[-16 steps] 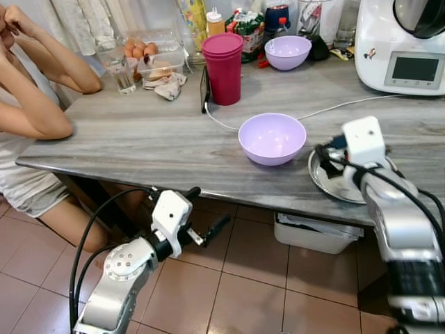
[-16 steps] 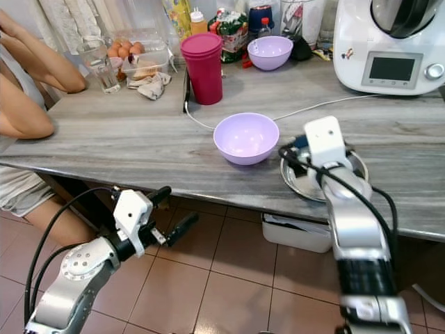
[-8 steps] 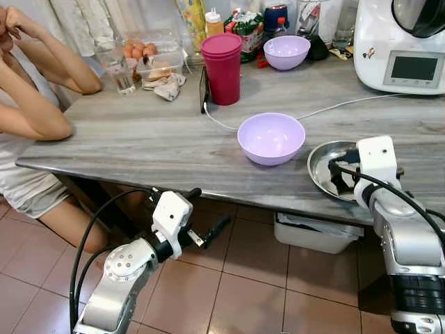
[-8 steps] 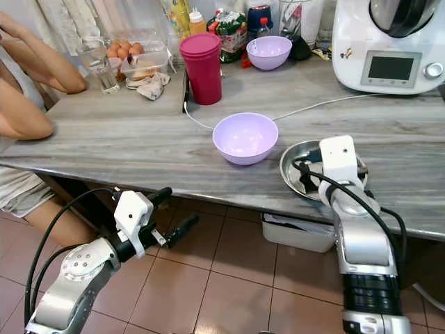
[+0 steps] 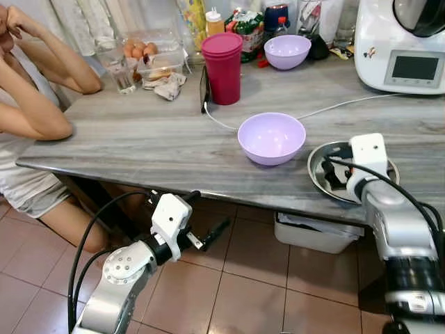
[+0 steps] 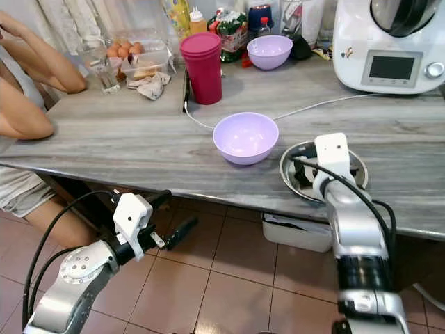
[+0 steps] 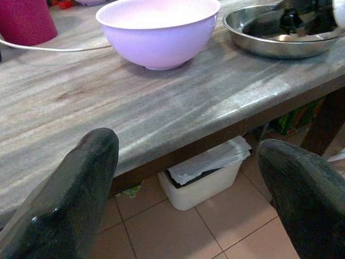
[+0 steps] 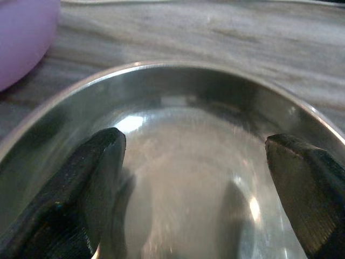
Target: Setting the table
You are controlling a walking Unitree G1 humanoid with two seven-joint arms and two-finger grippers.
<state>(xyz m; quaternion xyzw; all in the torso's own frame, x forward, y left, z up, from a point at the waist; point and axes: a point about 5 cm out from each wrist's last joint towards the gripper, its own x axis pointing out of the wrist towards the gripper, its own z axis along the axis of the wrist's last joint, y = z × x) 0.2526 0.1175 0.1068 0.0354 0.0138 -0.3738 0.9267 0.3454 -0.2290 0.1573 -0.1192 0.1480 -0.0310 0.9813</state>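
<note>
Right tool (image 8: 188, 178) shifted down over steel plate (image 5: 318, 175) since half second ago; fingers spread wide, tips inside plate's hollow, gripping nothing. Steel plate sits at near table (image 5: 139, 139) edge, just beside lilac bowl (image 5: 271, 137). Left tool (image 5: 206, 229) hangs below table edge over tiled floor (image 5: 243, 292), fingers wide apart. Second lilac bowl (image 5: 287, 51) and magenta cup (image 5: 222, 67) stand further back. Person's arm (image 5: 35, 118) rests on table's left end.

1. Looking into a home kitchen: grey wood-grain counter (image 5: 139, 139) over a terracotta tile floor (image 5: 236, 292).
2. Crowding the back edge: eggs (image 5: 139, 50), sauce bottle (image 5: 215, 22), white cooking appliance (image 5: 407, 49).
</note>
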